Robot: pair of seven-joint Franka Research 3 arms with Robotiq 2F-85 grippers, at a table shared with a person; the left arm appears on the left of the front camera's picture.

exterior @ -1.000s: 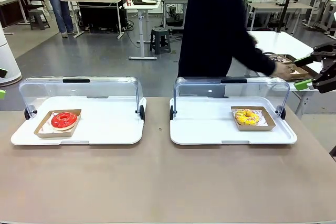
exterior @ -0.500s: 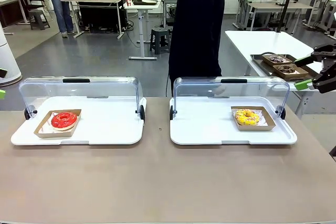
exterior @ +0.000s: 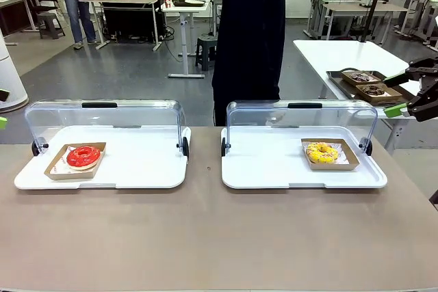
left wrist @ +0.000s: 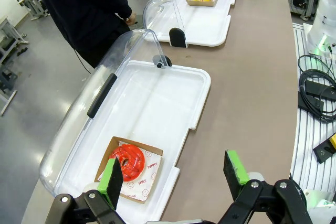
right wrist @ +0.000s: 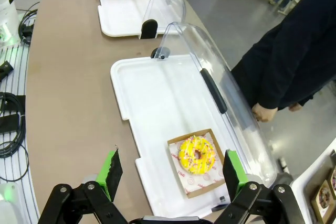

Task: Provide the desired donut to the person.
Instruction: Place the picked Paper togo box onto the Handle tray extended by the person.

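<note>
Front faces person [exterior: 248, 39]; wrists overlook trays [left wrist: 202, 85].

Person [exterior: 248, 32] behind two donut trays [exterior: 137, 169]

The person [exterior: 250, 39] is cut off at the top edge of the front view, head and shoulders out of frame, and the lower body is hidden behind the table. At the right edge the right gripper [exterior: 410, 94] shows in part, its arm out of frame. The print on the paper under the red donut [left wrist: 127, 162] is partly legible. Donuts on the side table's tray [exterior: 366, 83] are in separate boxes.
</note>
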